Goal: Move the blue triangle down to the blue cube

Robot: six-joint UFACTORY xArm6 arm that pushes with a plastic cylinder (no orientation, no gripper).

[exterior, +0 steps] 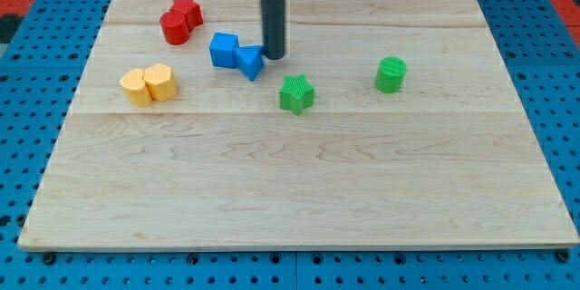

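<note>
green star (296, 93) sits nearest; toward the board's top edge, my tip (273, 56), a bare rod gripping nothing, touches the light, slidable blue triangle (249, 61) beside the blue cube (224, 50); push its flat side.

Blue triangle (250, 61) touches blue cube's (224, 50) right side.

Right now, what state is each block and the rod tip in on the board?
blue triangle: touching the blue cube's right side
blue cube: flat on board
my tip: at the triangle's right edge
red blocks: two, touching
yellow blocks: two, touching
green star: alone
green cylinder: upright, alone
</note>
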